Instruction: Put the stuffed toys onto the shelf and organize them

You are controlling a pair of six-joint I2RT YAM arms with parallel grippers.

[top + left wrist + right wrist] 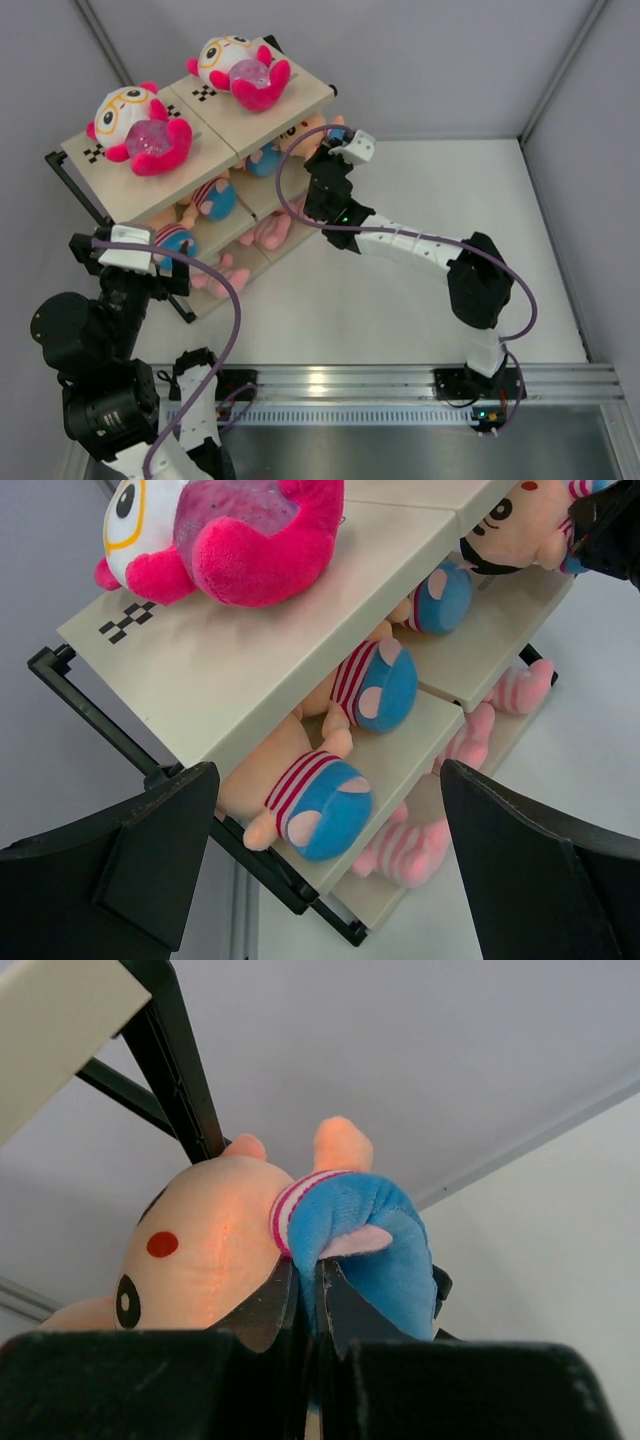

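The shelf [215, 115] stands at the far left. Two white-headed, hot-pink toys [140, 130] [245, 72] lie on its top boards. Striped, blue-bottomed toys [330, 810] [385, 685] fill the middle tier, and pale pink ones [405, 850] lie on the bottom tier. My right gripper [335, 150] is at the shelf's right end, shut [308, 1270] on the blue bottom of a peach-faced toy [200, 1250]. That toy is held against the black frame [180, 1070]. My left gripper [330, 880] is open and empty, just off the shelf's near left end.
Grey walls close in the white table [420, 290] at the back and right. The right arm [420, 250] stretches across the table's middle. A metal rail [400, 385] runs along the near edge.
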